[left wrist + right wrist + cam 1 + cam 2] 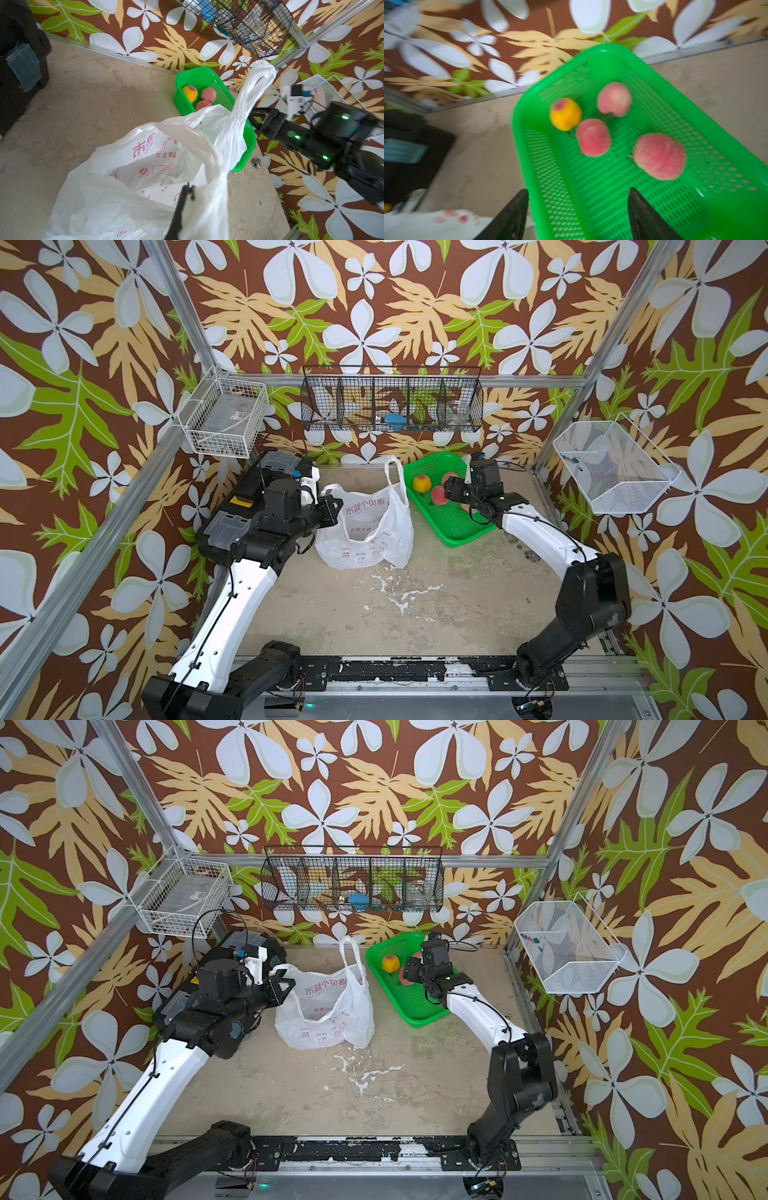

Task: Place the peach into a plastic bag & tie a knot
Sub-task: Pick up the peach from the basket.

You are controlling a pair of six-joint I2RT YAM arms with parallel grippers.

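Peaches (593, 137) number seemingly four; left jaws clamp one bag (353, 551), right jaws apart.

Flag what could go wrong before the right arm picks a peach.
The left jaws pinch just a thin fold of the plastic bag; it may slip, closing the mouth. The peaches crowd together in the green basket; the open right jaws may knock a neighbour. The bag's upright handle could snag the transfer.
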